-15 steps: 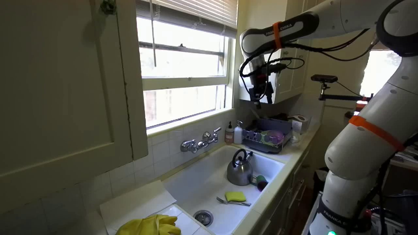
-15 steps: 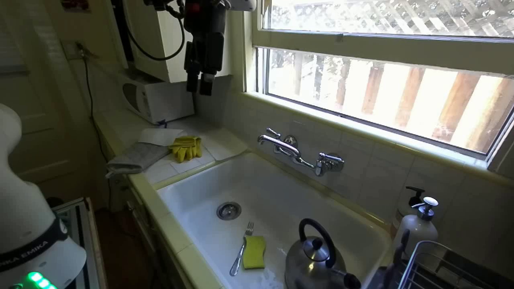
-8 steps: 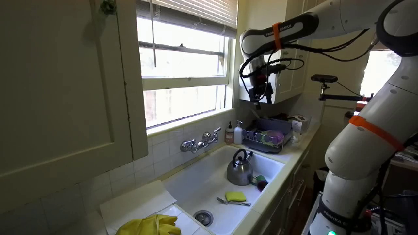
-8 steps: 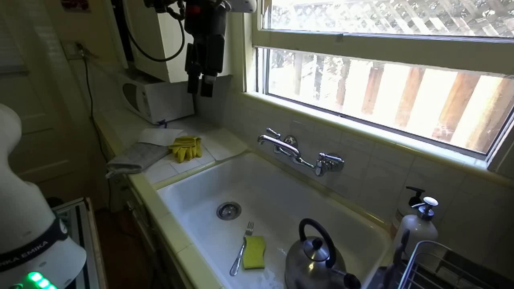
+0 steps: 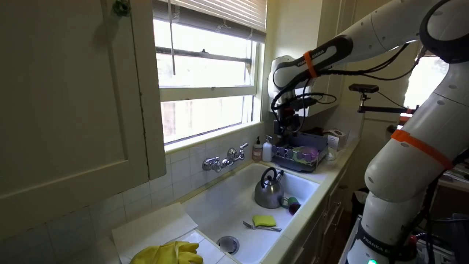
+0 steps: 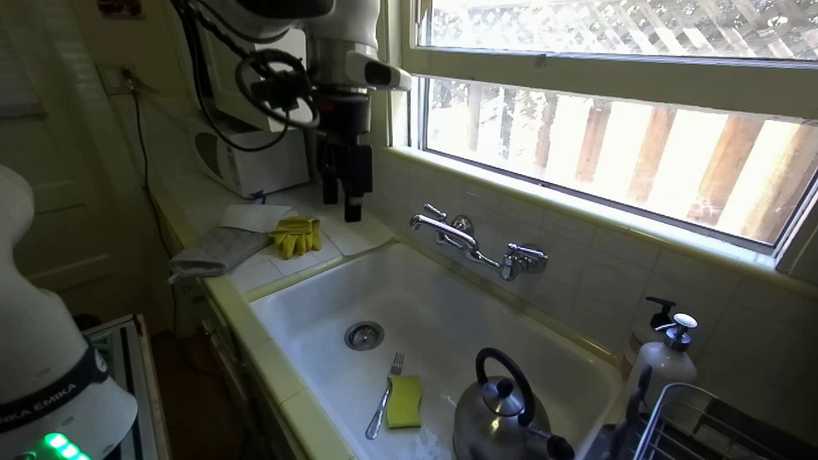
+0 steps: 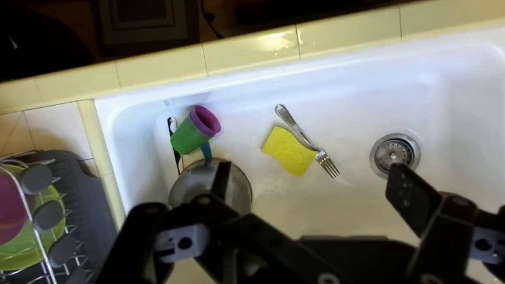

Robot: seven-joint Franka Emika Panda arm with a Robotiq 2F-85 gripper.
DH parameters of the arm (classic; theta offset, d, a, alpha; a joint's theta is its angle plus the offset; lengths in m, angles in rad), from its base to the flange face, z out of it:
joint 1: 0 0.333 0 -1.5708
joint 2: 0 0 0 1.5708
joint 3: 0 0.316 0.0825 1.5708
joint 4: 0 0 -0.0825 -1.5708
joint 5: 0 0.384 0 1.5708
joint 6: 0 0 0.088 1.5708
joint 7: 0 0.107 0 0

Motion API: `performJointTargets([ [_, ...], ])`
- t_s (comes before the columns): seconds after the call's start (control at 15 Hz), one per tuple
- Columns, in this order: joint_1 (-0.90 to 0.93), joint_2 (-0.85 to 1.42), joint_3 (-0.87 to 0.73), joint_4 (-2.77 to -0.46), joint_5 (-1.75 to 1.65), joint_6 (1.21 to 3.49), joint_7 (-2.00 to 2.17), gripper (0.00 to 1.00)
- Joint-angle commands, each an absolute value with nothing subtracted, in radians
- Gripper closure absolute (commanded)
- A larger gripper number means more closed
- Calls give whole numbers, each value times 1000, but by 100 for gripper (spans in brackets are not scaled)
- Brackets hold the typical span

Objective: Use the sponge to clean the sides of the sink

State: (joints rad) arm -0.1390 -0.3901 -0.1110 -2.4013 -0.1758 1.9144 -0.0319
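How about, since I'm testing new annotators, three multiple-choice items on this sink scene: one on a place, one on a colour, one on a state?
1. Where is the sponge?
A. In the dish rack
B. On the windowsill
C. On the sink floor, beside the fork

2. What colour is the kettle handle?
A. Black
B. Red
C. White

3. What state is the gripper in?
A. Shut on the fork
B. Open, holding nothing
C. Shut on the sponge

1: C; the wrist view shows it lying there.
2: A; both exterior views show it black.
3: B; the wrist view shows its jaws wide apart, nothing gripped.
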Motion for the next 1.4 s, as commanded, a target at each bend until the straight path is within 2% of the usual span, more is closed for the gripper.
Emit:
performJointTargets([
  [0.0,-135,-361,-144,-2527,-123,2130,-33,0],
  [0.47,-140,-160,-163,-2596,-65,2406,-42,0],
  [1.13,-146,-126,-154,-2576,-71,2374,-34,0],
  [1.33,-141,-24,-144,-2558,-76,2461,10,0],
])
